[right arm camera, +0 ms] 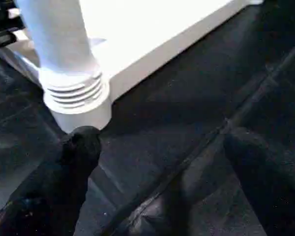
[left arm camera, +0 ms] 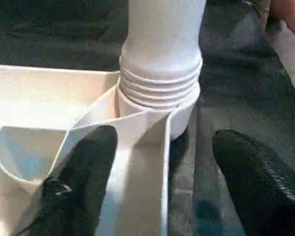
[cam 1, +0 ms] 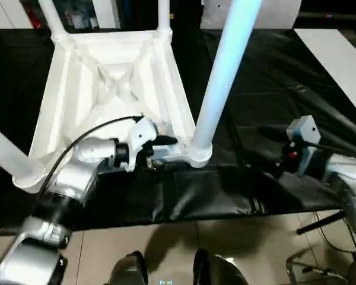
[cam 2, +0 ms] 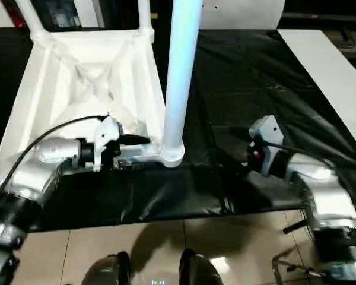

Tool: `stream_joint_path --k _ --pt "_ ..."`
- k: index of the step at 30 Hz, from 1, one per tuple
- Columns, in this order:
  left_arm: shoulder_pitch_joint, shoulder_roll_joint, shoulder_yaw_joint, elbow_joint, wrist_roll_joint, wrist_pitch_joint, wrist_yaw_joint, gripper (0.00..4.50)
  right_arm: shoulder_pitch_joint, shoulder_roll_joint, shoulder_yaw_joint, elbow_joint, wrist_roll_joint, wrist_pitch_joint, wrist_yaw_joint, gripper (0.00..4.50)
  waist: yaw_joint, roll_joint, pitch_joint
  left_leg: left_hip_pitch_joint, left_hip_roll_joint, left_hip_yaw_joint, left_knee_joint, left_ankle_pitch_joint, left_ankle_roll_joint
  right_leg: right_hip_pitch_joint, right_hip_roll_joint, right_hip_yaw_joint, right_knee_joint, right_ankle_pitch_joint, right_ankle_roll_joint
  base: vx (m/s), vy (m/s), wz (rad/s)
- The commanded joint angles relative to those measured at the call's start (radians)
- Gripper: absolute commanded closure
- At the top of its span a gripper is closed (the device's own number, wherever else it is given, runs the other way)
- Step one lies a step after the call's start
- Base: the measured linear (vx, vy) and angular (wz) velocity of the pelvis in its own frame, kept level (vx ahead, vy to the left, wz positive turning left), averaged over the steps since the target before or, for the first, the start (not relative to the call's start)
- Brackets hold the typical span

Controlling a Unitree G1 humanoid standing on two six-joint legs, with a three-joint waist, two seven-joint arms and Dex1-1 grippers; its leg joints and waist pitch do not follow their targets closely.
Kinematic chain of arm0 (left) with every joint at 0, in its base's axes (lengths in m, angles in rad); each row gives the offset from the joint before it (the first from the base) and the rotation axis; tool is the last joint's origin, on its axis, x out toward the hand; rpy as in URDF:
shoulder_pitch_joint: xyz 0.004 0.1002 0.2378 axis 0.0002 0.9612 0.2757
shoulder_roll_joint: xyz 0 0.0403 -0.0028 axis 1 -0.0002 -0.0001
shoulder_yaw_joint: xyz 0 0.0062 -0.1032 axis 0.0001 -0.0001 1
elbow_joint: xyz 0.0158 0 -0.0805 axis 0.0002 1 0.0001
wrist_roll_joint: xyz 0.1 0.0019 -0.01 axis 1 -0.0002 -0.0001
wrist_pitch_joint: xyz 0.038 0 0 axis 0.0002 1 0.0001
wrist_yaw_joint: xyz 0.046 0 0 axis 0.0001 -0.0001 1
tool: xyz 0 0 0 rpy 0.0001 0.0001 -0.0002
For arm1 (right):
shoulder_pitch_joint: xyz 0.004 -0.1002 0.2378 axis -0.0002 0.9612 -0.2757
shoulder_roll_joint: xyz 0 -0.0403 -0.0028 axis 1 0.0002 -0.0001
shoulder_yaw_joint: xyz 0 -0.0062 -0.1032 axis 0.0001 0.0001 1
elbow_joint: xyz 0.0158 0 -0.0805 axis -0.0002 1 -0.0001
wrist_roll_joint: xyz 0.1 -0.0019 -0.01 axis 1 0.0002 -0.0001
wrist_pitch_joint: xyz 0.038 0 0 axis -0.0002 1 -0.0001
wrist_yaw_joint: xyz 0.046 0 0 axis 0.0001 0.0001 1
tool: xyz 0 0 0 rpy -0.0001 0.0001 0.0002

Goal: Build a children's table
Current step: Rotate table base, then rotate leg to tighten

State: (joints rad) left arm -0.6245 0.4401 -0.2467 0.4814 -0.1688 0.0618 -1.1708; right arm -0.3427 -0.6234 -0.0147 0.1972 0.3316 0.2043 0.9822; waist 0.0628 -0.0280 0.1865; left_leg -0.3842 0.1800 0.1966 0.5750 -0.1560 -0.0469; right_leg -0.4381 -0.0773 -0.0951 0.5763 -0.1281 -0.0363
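Observation:
The children's table (cam 1: 107,83) lies upside down on the black cover, white, with its ribbed underside up and its legs standing up. The near right leg (cam 1: 225,71) sits in its corner socket (cam 1: 200,151), with thread rings showing at its base (left arm camera: 160,83). My left gripper (cam 1: 166,145) is at the table's near rim beside that socket. It is open, and its fingers (left arm camera: 88,162) straddle the rim wall without pressing it. My right gripper (cam 1: 264,148) hovers open over the black cover to the right of that leg (right arm camera: 64,54), holding nothing.
Other legs rise at the far left (cam 1: 50,15), far right (cam 1: 163,15) and near left (cam 1: 6,154). A white panel (cam 1: 338,59) lies at the back right. Tiled floor, my feet (cam 1: 130,270) and a metal stand (cam 1: 320,267) are below the near edge.

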Motion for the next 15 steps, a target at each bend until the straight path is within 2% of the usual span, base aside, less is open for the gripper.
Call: stream_joint_path --k 1,2,3,5,6,9,12,15 --pt "-0.022 0.013 -0.025 0.043 0.022 0.010 -0.041 1.37 0.018 -0.022 0.000 -0.053 0.036 0.034 0.044 0.00 0.010 -0.006 -0.091 0.019 0.044 -0.026 -0.060 -0.219 0.098 0.067 -0.080 0.059 -0.081 -0.438 -0.149 0.000 0.000 0.00" --pt "-0.040 0.010 -0.028 0.069 0.030 0.020 -0.043 1.40 0.023 -0.029 0.003 -0.071 0.048 0.054 0.057 0.00 0.013 -0.001 -0.094 0.019 0.047 -0.029 -0.059 -0.216 0.096 0.070 -0.083 0.059 -0.076 -0.425 -0.154 0.000 0.000 0.00" --pt "-0.061 0.006 -0.029 0.107 0.043 0.028 -0.042 1.46 0.028 -0.038 0.006 -0.093 0.061 0.081 0.075 0.00 0.013 -0.003 -0.094 0.020 0.046 -0.027 -0.059 -0.215 0.099 0.068 -0.080 0.057 -0.079 -0.419 -0.157 0.000 0.000 0.00" --pt "-0.073 0.004 -0.028 0.129 0.051 0.035 -0.044 1.58 0.035 -0.041 0.006 -0.112 0.071 0.102 0.088 0.00 0.017 0.003 -0.097 0.019 0.046 -0.029 -0.057 -0.216 0.099 0.071 -0.080 0.056 -0.076 -0.405 -0.163 0.000 0.000 0.00" --pt "-0.074 0.004 -0.029 0.130 0.052 0.041 -0.044 1.82 0.035 -0.041 0.006 -0.115 0.073 0.105 0.089 0.00 0.017 0.001 -0.098 0.018 0.046 -0.028 -0.058 -0.214 0.098 0.072 -0.081 0.055 -0.077 -0.405 -0.164 0.000 0.000 0.00" --pt "-0.101 0.018 -0.040 0.182 0.082 0.065 -0.028 1.86 0.049 -0.054 0.017 -0.152 0.096 0.144 0.117 0.00 0.024 0.002 -0.097 0.019 0.046 -0.028 -0.057 -0.221 0.092 0.071 -0.081 0.054 -0.078 -0.416 -0.171 0.000 0.000 0.00" --pt "-0.108 0.022 -0.041 0.200 0.087 0.074 -0.032 2.30 0.055 -0.060 0.024 -0.166 0.099 0.155 0.125 0.00 0.029 -0.001 -0.092 0.021 0.043 -0.030 -0.058 -0.238 0.082 0.070 -0.084 0.053 -0.089 -0.501 -0.137 0.000 0.000 0.00" --pt "-0.115 0.024 -0.041 0.222 0.099 0.070 -0.034 2.49 0.058 -0.058 0.027 -0.178 0.098 0.170 0.122 0.00 0.030 0.000 -0.091 0.026 0.042 -0.032 -0.059 -0.257 0.069 0.065 -0.086 0.050 -0.099 -0.570 -0.112 0.000 0.000 0.00"
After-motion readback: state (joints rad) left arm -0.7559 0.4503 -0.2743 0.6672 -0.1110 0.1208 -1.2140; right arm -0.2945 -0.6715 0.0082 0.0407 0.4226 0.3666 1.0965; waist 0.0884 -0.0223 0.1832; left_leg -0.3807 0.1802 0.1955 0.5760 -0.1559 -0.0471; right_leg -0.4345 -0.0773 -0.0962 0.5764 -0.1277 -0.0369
